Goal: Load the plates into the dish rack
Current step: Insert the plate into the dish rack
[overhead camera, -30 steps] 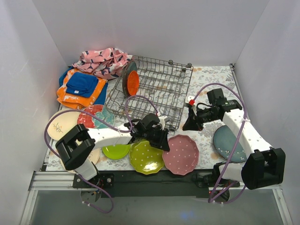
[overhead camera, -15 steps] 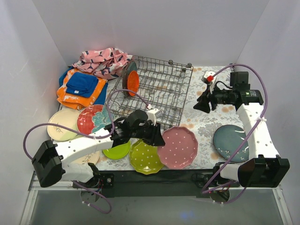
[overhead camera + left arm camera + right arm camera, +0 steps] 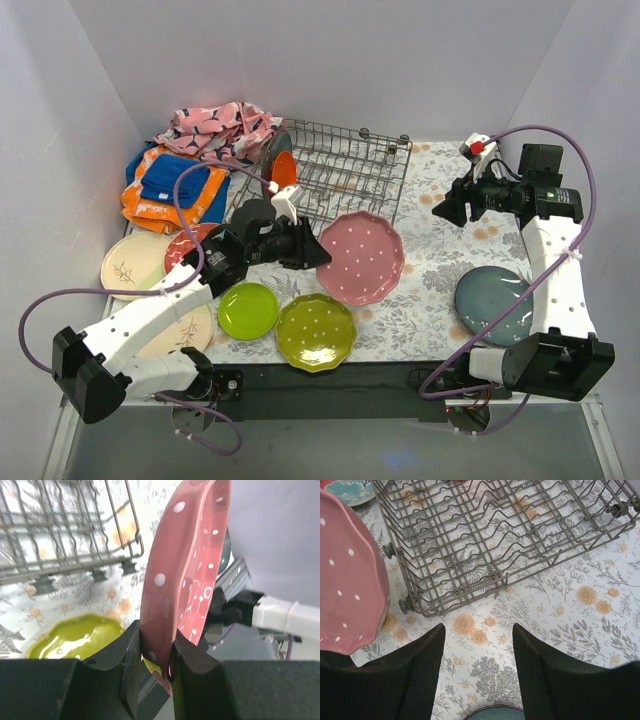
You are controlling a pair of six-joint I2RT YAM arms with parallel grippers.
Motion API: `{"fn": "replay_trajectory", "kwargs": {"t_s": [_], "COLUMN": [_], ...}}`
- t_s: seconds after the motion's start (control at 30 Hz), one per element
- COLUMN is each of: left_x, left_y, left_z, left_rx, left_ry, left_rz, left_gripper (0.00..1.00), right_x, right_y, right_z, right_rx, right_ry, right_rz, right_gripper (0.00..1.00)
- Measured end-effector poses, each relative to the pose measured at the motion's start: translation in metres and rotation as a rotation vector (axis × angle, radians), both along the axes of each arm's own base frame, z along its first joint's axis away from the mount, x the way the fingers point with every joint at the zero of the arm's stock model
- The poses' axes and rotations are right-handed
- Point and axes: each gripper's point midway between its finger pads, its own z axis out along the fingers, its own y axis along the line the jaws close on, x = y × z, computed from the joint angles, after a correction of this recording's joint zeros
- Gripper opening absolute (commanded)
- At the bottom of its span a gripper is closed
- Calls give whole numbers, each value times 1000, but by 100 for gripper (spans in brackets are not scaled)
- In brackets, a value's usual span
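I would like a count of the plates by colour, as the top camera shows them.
Pink dotted plate: 1
Lime green plates: 2
Blue-grey plates: 2
Orange plate: 1
Cream plates: 2
Red plate: 1
Total: 9 clearly visible

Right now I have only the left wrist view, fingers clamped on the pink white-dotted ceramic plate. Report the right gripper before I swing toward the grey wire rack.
Observer: The right gripper hangs open and empty above the flowered tablecloth, right of the dark grey wire dish rack.
Operator: Give me the rack's load.
Observer: A round orange plate stands on edge at its far left corner.
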Motion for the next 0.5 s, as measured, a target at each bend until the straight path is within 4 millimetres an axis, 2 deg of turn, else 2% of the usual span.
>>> {"fn": "replay_trajectory", "kwargs": {"t_s": [0.23, 0.5], "left_x": [32, 80], "left_y": [10, 17], "left_z": [41, 59], "left_rx": [-42, -30], "left_ry": [-61, -88], "left_rz": [98, 220], "left_gripper": [0, 0], "right_x": [2, 1], "right_y": [-4, -7], "right_z": [-5, -16], "right_rx": [10, 18], "right_ry": [18, 45], "right_rz": [-28, -49], "right_gripper": [63, 63]}}
